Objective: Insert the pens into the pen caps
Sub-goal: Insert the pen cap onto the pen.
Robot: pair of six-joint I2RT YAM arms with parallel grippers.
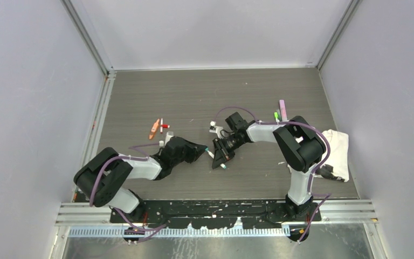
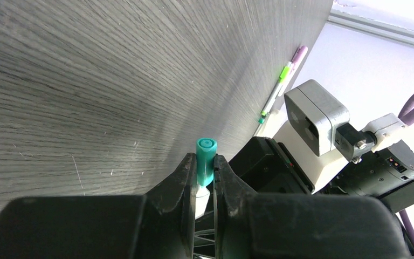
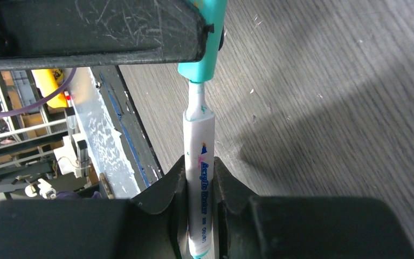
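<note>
A white pen (image 3: pixel 199 178) printed "Acrylic Marker" stands between the fingers of my right gripper (image 3: pixel 199 164), which is shut on its body. Its narrow tip enters a teal pen cap (image 3: pixel 202 48). My left gripper (image 2: pixel 205 162) is shut on that cap (image 2: pixel 206 154), and the cap's closed end sticks out past the fingertips. In the top view the two grippers (image 1: pixel 204 151) (image 1: pixel 218 157) meet nose to nose at mid table, with the pen's teal rear end (image 1: pixel 223 168) showing below the right one.
An orange marker (image 1: pixel 153 128) and a small red-ended pen (image 1: pixel 161 125) lie left of centre. A purple pen (image 1: pixel 282 109) and a green one (image 1: pixel 276 115) lie at the right, also in the left wrist view (image 2: pixel 299 54) (image 2: pixel 281 83). A white cloth (image 1: pixel 337 148) sits far right.
</note>
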